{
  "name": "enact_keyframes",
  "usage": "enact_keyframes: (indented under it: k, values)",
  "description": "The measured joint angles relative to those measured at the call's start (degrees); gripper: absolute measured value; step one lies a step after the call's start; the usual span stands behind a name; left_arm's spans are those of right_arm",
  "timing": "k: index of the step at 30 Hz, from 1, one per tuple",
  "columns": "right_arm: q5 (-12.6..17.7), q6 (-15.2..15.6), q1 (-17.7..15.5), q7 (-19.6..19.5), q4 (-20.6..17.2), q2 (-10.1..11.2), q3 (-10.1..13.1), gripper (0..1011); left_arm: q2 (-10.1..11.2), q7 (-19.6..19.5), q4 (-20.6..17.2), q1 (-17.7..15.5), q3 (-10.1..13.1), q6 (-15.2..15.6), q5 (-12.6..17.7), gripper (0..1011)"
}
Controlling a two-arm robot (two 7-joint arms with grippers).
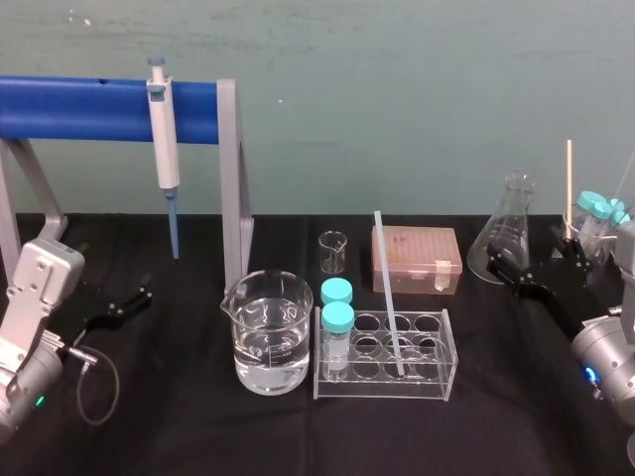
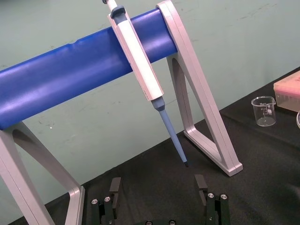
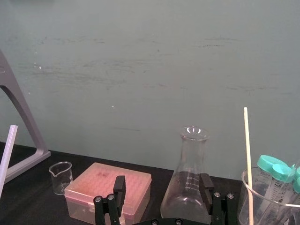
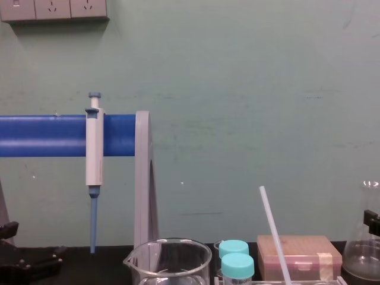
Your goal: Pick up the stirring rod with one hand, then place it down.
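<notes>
The stirring rod (image 1: 389, 295) is a thin translucent white stick leaning in a clear test-tube rack (image 1: 383, 392) at the table's middle; the rod (image 4: 273, 233) also rises in the chest view, and its upper part (image 3: 7, 153) shows in the right wrist view. My right gripper (image 1: 544, 266) hovers open to the right of the rack, in front of the conical flask (image 1: 506, 233); its jaws (image 3: 162, 185) are wide apart with nothing between them. At the far left my left gripper (image 1: 124, 303) rests open and empty (image 2: 158, 188), near the blue stand.
A pipette (image 1: 165, 149) hangs on the blue bar stand (image 1: 99, 107). A beaker of water (image 1: 268, 332), a small beaker (image 1: 333, 252) and a pink tip box (image 1: 417, 258) surround the rack. Two teal-capped tubes (image 1: 337, 332) stand in it. A beaker with capped tubes and a cream stick (image 1: 569, 183) is far right.
</notes>
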Motion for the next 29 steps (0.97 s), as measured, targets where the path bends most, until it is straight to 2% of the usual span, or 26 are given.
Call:
enact_keyframes:
  k: [29]
  values:
    - [0.2,-0.1,0.0,0.2,-0.2,0.0,0.0,1003,0.0,0.0,0.0,0.0,0.0,0.0,0.0,1000]
